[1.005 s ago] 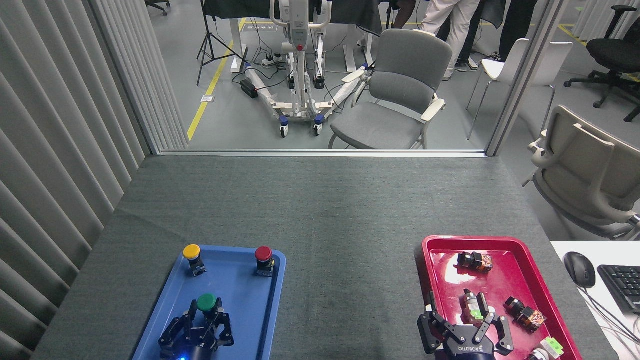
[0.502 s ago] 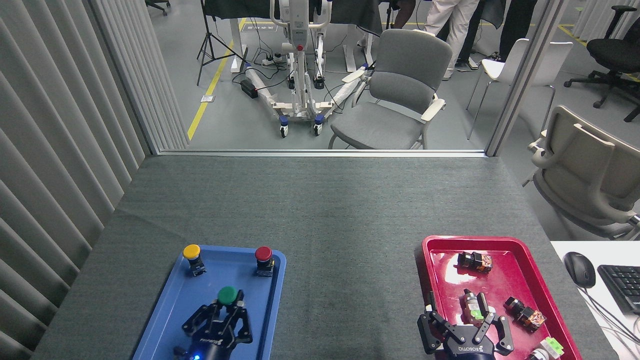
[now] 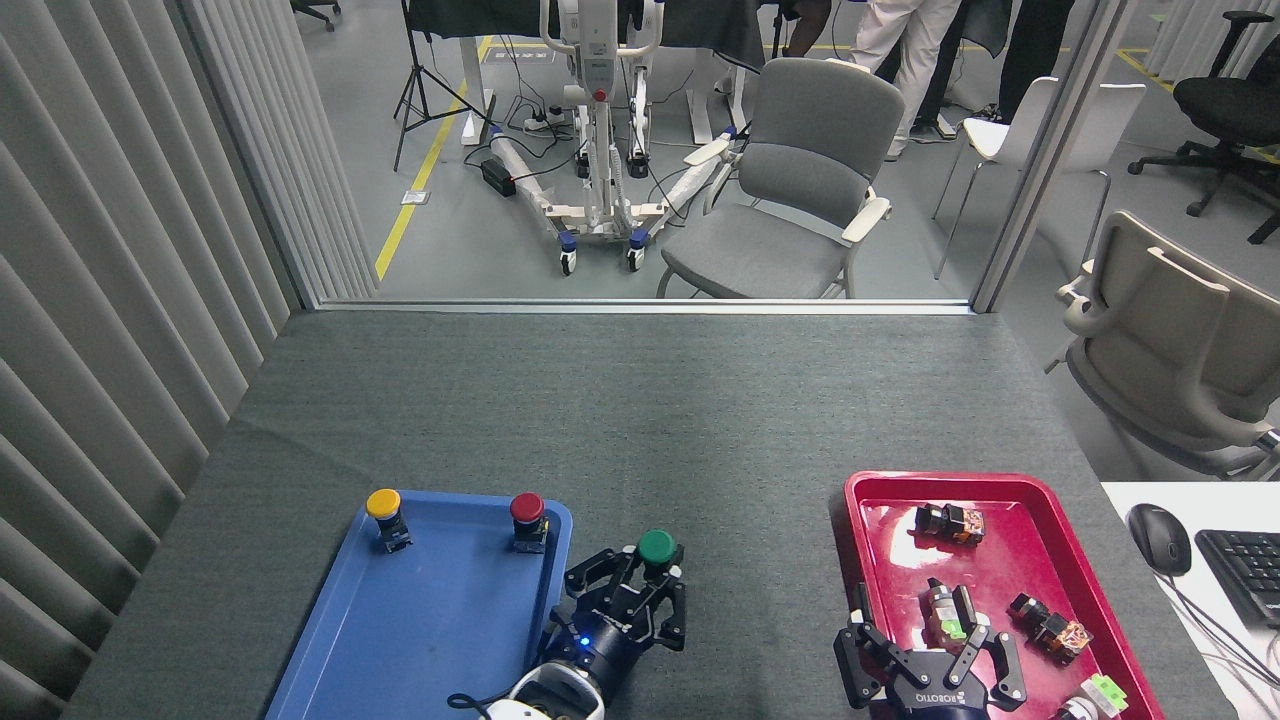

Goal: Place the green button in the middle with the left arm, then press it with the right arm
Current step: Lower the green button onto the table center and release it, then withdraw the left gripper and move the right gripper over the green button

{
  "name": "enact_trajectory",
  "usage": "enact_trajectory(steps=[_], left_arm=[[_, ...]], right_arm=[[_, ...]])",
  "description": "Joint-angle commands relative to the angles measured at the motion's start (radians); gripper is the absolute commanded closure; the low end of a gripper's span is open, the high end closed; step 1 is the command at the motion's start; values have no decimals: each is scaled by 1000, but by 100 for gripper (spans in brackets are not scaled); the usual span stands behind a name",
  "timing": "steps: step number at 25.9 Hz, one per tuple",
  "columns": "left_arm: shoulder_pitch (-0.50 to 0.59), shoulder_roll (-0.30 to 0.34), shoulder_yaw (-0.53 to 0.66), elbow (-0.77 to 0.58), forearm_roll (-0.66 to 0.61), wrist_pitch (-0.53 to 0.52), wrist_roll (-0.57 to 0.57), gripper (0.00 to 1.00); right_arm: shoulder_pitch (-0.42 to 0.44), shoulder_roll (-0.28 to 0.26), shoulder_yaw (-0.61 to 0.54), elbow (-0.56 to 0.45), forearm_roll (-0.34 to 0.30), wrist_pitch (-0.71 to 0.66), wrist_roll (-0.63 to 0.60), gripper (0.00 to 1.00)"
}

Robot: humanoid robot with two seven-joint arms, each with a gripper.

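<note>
The green button (image 3: pixel 656 547), with its round green cap, is held in my left gripper (image 3: pixel 640 580), whose black fingers are shut on its dark base. It sits over the dark grey felt of the middle (image 3: pixel 720 560), just right of the blue tray's edge. Whether the base touches the felt I cannot tell. My right gripper (image 3: pixel 930 640) hovers open over the near left part of the red tray (image 3: pixel 860 500), with nothing held between its spread fingers.
The blue tray (image 3: pixel 420 640) at near left holds a yellow-capped button (image 3: pixel 384 506) and a red-capped button (image 3: pixel 527 511). The red tray carries several small switch parts (image 3: pixel 950 521). A mouse (image 3: pixel 1158 537) and a keyboard (image 3: pixel 1245 570) lie at far right.
My left gripper has carried the green button out of the blue tray, rightward and a bit farther from me, to the felt beside it. The right gripper has stayed put.
</note>
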Motion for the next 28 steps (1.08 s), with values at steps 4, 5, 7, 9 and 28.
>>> enact_trajectory(steps=[4,5,7,9,28], left_arm=[[-31,-7,-156,44,1,2,0,100],[-31,-7,-182,54,1,0,0,100],[-32,-8,-239,85,6,-1,-2,100],[-35,-8,-254,103,7,5,0,100],[30,7,-242,-22,12,30,1,0]], right_arm=[[1,2,0,2,-3,-2,0,1],[0,2,0,2,-3,-2,0,1],[0,2,1,2,-3,-2,0,1],[0,3,4,2,-3,-2,0,1],[-8,58,85,23,41,-63,-6,70]])
